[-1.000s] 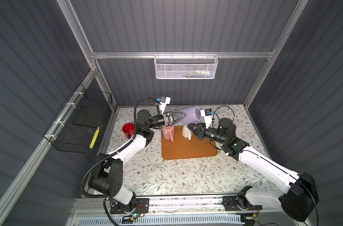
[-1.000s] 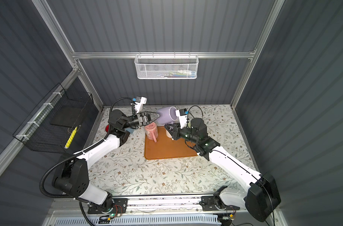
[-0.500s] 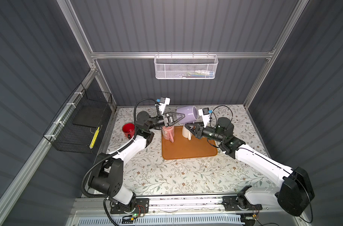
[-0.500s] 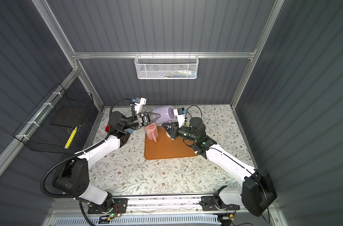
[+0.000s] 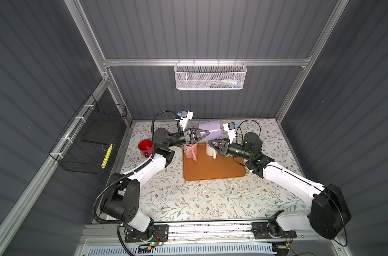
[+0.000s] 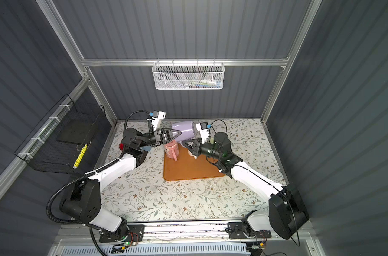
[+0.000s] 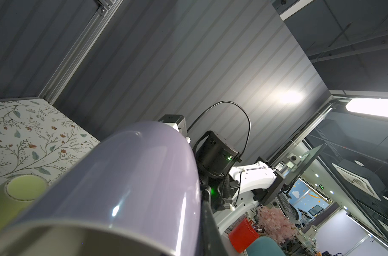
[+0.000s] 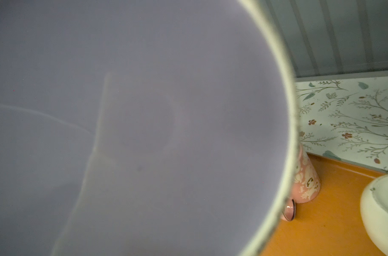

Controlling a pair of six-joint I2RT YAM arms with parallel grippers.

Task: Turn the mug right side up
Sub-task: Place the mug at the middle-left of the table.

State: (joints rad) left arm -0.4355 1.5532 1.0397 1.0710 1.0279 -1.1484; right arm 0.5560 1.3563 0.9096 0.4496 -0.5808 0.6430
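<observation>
Lavender mug (image 5: pixel 211 130) is off the table, on its side in the air above the back edge of the orange tray (image 5: pixel 213 171), with its mouth turned toward the left arm. Left gripper (image 5: pixel 207 134) meets it at the mouth end with its jaws pressed together on the rim. In the left wrist view the mug (image 7: pixel 133 177) fills the foreground, and one dark finger (image 7: pixel 207 221) lies along its outer wall. Right gripper (image 5: pixel 214 143) comes in from below at the opposite end, jaws drawn in close on the mug. The exact place it pinches is hidden under the body. Its wrist view is almost all lavender surface (image 8: pixel 144 110), too close to be sharp. Directly beneath, on the tray, a pink mug (image 5: pixel 190 150) stands upside down with its handle toward the front. Just beside it is a white mug (image 5: pixel 210 150), also base up. A pale green cup (image 7: pixel 24 188) shows behind the held mug in the left wrist view. A red mug (image 5: pixel 146 147) sits mouth up on the floral table (image 5: pixel 199 199), beyond the left arm and well apart from the tray. A white mesh basket (image 5: pixel 210 76) hangs on the back wall. A black wire basket (image 5: pixel 93 144) hangs on the left wall.
</observation>
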